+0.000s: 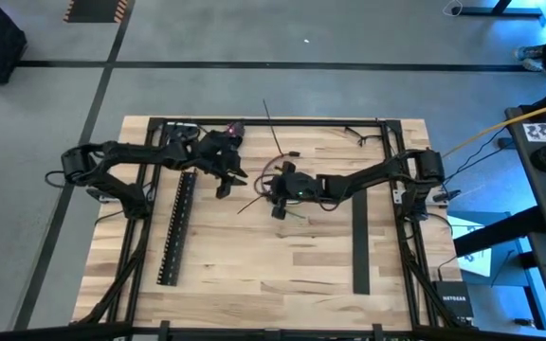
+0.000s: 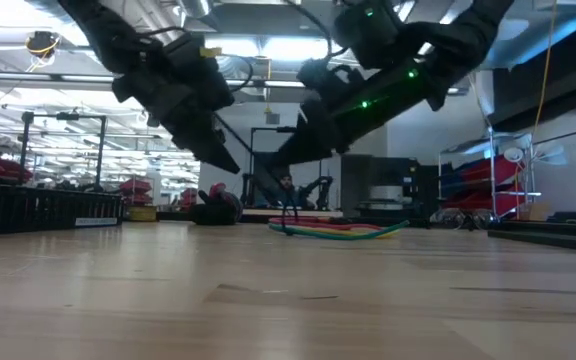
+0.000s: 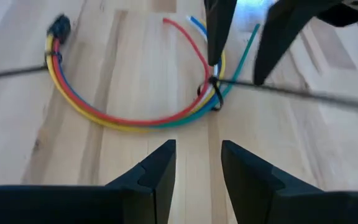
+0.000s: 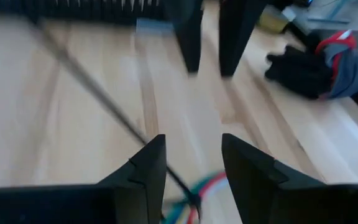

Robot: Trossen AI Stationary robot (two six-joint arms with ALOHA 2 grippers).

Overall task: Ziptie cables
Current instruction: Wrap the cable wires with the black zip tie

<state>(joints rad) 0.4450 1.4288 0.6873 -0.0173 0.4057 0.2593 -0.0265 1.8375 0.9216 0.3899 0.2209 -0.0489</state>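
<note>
One bundle of cables [image 3: 129, 118] lies curled mid-counter [image 1: 282, 265], already cinched by a zip-tie [image 3: 215, 93] whose long tail runs off to the side. Both end effectors stand spread and empty: the left end effector [image 1: 224, 185] hangs just left of the bundle, the right end effector [image 1: 278, 204] right over it. To finish well, I'd pinch that tail close to its lock and pull steadily. I count two ties, though the far one is hard to make out, and one slotted bar [image 1: 176, 227].

The cables [image 3: 135, 118] run red, yellow, green and blue, with one white strand, joined at a black end, cinched by a black zip tie [image 3: 215, 93]. The table [image 1: 282, 256] is pale striped wood (butcher-block style). The glove [image 4: 319, 65] is black, grey and red.
</note>
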